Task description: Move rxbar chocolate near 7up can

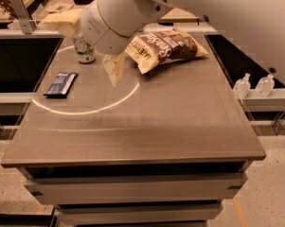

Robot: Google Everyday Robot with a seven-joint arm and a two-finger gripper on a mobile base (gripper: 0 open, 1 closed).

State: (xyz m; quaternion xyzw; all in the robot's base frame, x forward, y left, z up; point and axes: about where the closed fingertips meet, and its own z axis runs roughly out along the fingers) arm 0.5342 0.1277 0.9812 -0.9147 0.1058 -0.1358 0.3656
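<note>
The rxbar chocolate, a small flat dark blue bar, lies near the table's left edge. The 7up can stands upright at the back left, just behind and to the right of the bar; its top is hidden behind my arm. My gripper hangs above the table's back left, over the can. Its cream fingers are spread apart and empty: one finger points left above the can, the other points down to the can's right. The bar lies to the gripper's front left, untouched.
A large tan-and-brown chip bag lies at the back centre of the grey table. Two small clear bottles stand on a ledge to the right. Dark recessed bins flank the table on both sides.
</note>
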